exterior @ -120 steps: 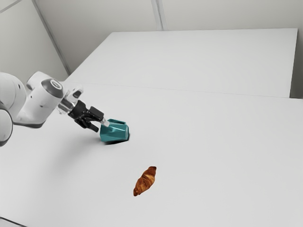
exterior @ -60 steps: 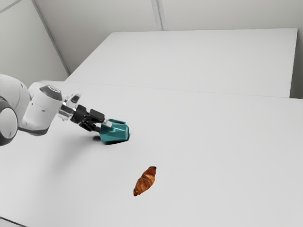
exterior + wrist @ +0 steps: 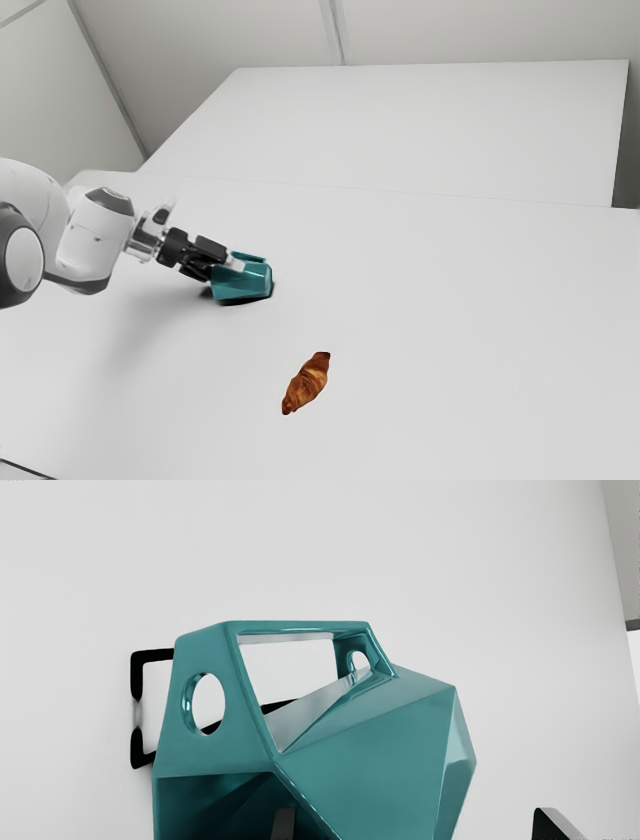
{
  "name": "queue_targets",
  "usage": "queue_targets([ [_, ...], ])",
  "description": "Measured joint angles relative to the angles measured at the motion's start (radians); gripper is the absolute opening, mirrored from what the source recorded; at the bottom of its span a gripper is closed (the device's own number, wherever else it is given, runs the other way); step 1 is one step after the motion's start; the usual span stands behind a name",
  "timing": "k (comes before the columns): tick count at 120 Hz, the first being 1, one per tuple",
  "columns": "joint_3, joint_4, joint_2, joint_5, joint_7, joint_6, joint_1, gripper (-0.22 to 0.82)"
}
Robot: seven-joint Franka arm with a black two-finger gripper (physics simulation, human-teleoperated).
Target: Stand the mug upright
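Observation:
My gripper (image 3: 225, 272) is at the open end of the teal mug (image 3: 246, 286), which lies on its side with its mouth toward the arm. In the wrist view, the gripper (image 3: 419, 825) stands open: one finger reaches inside the mouth of the mug (image 3: 370, 760), and the other is outside, past the mug's wall with a gap. The angular handle stands out from the mug's side. The lower part of the mug is cut off there.
A croissant (image 3: 306, 383) lies on the white table (image 3: 440, 330), nearer the camera and farther toward the exterior view's right than the mug. A thin dark cable (image 3: 25, 468) shows at the exterior view's lower left corner.
My hand has moved toward the exterior view's right and its fingers have come onto the mouth end of the mug. Mug and croissant have stayed where they were.

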Motion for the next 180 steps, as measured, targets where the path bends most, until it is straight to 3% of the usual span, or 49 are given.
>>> queue_targets([
  [92, -0.002, 0.003, -0.015, -0.052, 0.068, -0.008, -0.020, -0.10],
  [124, -0.016, 0.009, -0.109, -0.043, 0.080, 0.004, -0.070, -0.16],
  [149, -0.081, 0.021, -0.211, 0.276, 0.004, 0.085, -0.132, -0.18],
  [180, -0.105, 0.037, -0.217, 0.753, -0.133, 0.176, -0.182, -0.18],
])
